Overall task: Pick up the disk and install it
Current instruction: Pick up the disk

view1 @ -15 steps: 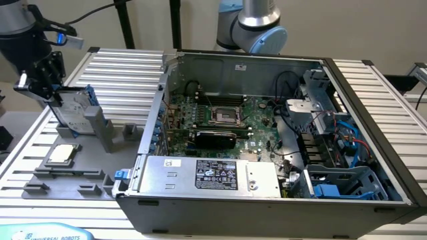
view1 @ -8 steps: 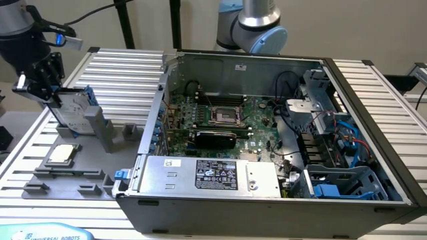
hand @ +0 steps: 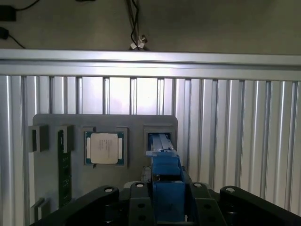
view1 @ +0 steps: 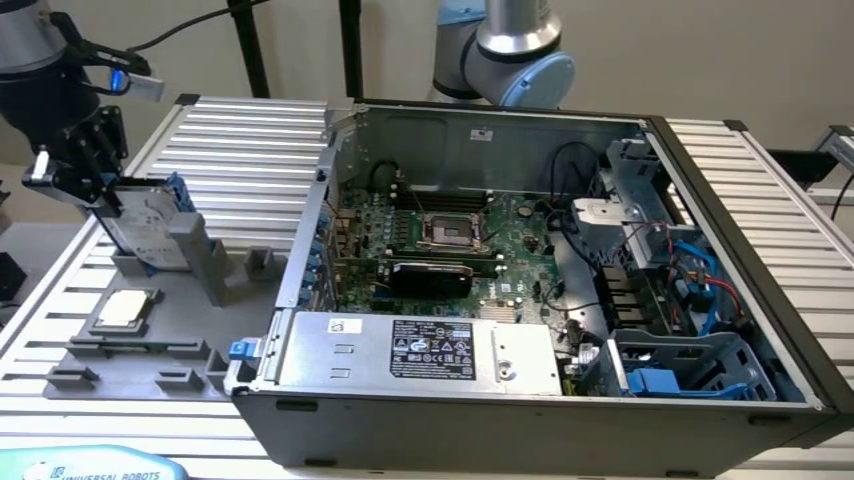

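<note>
Exterior view: my gripper (view1: pixel 110 200) grips the disk (view1: pixel 144 228), upright at the grey stand (view1: pixel 198 262), left of the open computer case (view1: pixel 747 200) | Wrist view: jaws half-closed on its blue frame, apparently still touching the slot (hand: pixel 160 139).

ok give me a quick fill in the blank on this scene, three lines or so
1. The disk stands ___ in a slot of the grey tray.
2. The tool is at the disk's ___ plastic carrier frame.
3. The small square chip lies flat on the tray, ___ the open computer case.

Missing words: upright; blue; outside
</note>
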You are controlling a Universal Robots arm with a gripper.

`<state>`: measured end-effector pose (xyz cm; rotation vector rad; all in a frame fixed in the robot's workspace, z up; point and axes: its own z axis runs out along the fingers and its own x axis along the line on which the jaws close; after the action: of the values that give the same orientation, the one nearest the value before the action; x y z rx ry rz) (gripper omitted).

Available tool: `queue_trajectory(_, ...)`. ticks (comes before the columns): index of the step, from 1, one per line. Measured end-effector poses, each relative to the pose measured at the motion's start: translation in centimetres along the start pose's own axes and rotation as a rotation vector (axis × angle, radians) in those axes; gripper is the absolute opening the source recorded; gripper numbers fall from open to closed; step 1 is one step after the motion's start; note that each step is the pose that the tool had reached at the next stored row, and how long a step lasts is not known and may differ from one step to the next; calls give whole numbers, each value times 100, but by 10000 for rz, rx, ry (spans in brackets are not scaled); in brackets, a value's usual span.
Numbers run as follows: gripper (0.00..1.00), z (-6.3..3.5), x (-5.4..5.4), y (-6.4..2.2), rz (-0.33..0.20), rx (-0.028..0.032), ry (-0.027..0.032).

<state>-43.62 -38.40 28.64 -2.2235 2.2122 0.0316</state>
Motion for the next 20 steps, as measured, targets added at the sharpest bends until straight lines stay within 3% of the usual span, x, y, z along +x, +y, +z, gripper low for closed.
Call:
queue_trajectory(15,33,-2,1,0,-1,3,-2)
queue_trajectory(20,33,-46,0,1,0,1,-10)
